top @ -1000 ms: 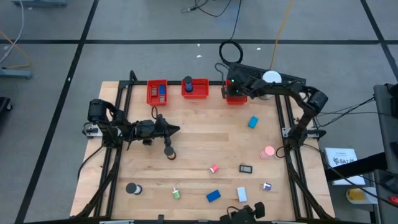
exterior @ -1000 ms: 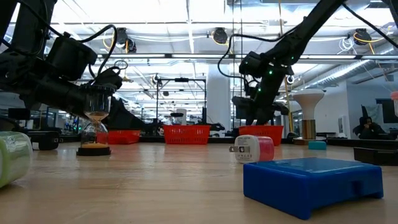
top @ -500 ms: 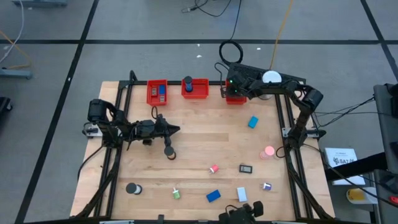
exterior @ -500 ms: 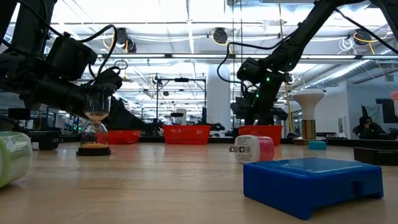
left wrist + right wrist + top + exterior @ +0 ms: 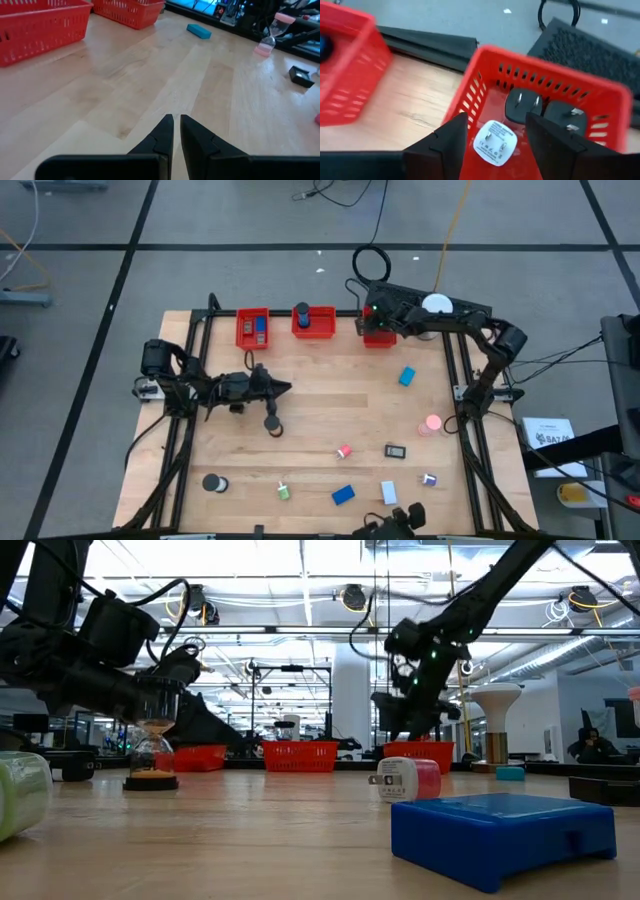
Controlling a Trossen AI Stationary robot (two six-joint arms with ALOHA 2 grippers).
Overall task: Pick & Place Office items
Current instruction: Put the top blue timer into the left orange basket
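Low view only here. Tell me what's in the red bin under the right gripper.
Observer: A white charger lies on the floor of the right bin, beside two dark plugs.
Operator: Report the right gripper.
Observer: The right gripper is open above the charger, its fingers clear of it.
Operator: Now the left gripper.
Observer: The left gripper is shut on nothing, over bare table.
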